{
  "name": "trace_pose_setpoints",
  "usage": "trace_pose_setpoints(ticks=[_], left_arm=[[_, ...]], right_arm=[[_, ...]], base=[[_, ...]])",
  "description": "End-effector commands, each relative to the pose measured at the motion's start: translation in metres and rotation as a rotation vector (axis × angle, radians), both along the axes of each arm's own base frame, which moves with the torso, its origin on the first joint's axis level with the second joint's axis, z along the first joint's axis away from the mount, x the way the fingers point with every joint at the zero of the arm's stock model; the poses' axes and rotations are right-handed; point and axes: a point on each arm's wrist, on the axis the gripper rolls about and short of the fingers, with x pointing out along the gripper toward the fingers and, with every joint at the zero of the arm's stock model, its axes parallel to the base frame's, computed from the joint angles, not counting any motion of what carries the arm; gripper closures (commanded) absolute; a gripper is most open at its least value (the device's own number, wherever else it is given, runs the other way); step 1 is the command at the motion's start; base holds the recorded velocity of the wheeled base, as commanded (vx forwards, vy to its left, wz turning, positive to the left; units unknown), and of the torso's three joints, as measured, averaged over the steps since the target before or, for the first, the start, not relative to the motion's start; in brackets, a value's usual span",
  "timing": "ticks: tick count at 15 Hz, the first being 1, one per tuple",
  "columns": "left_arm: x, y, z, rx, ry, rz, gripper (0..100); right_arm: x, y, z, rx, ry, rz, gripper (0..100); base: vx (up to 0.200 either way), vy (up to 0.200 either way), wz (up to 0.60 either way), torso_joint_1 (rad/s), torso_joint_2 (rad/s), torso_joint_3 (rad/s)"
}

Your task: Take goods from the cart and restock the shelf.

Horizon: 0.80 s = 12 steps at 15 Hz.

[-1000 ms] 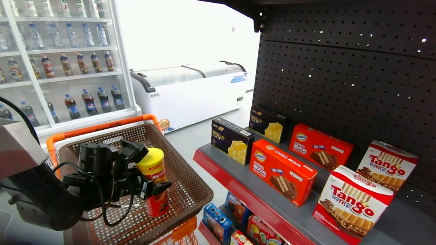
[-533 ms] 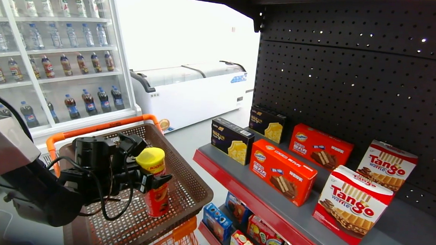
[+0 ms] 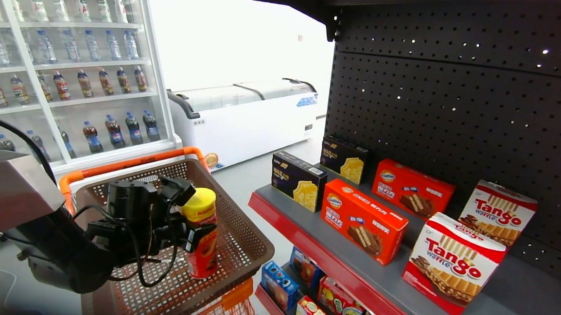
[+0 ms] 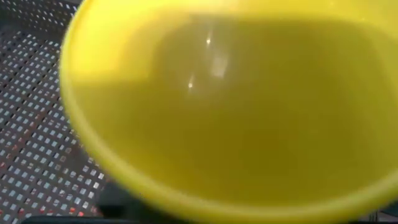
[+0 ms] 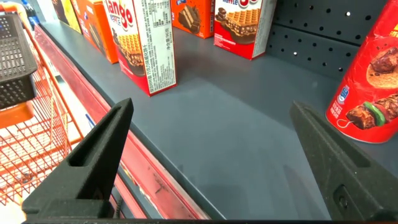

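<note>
A red chips can (image 3: pixel 202 255) with a yellow lid (image 3: pixel 201 199) stands in the cart's brown basket (image 3: pixel 248 243). My left gripper (image 3: pixel 199 211) is closing on the can's upper part, one finger behind the lid and one across the front. The lid (image 4: pixel 236 106) sits very close under the left wrist camera. My right gripper (image 5: pixel 212 106) hangs open over a bare stretch of the grey shelf (image 5: pixel 236 143), with nothing between its fingers. Another red can (image 5: pixel 373 87) stands on that shelf near the pegboard.
The shelf (image 3: pixel 301 217) carries black boxes (image 3: pixel 298 180), orange boxes (image 3: pixel 362 221) and white wafer boxes (image 3: pixel 452 263) in two rows. More snacks (image 3: pixel 280 284) sit on the lower shelf. The cart has an orange handle (image 3: pixel 129 165). Drink fridges and a chest freezer stand behind.
The left gripper's fingers have drawn in around the can, and the can's top has shifted slightly to the right. The can's base stays in the basket.
</note>
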Motion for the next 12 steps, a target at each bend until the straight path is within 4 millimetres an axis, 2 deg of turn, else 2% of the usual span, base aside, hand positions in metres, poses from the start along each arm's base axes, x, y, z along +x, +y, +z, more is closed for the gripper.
trace_pose_setpoints(ticks=[1, 6, 12], left_arm=[[-0.003, -0.005, -0.002, 0.015, 0.007, 0.005, 100], [-0.002, -0.015, 0.010, 0.005, -0.061, 0.009, 100], [0.000, -0.018, 0.046, 0.001, -0.161, 0.007, 100]], right_arm=[[0.000, 0.000, 0.000, 0.000, 0.000, 0.000, 0], [0.000, 0.000, 0.000, 0.000, 0.000, 0.000, 0], [0.000, 0.000, 0.000, 0.000, 0.000, 0.000, 0]], base=[[0.000, 0.000, 0.00, 0.000, 0.00, 0.000], [0.000, 0.000, 0.00, 0.000, 0.00, 0.000], [0.000, 0.000, 0.00, 0.000, 0.00, 0.000]])
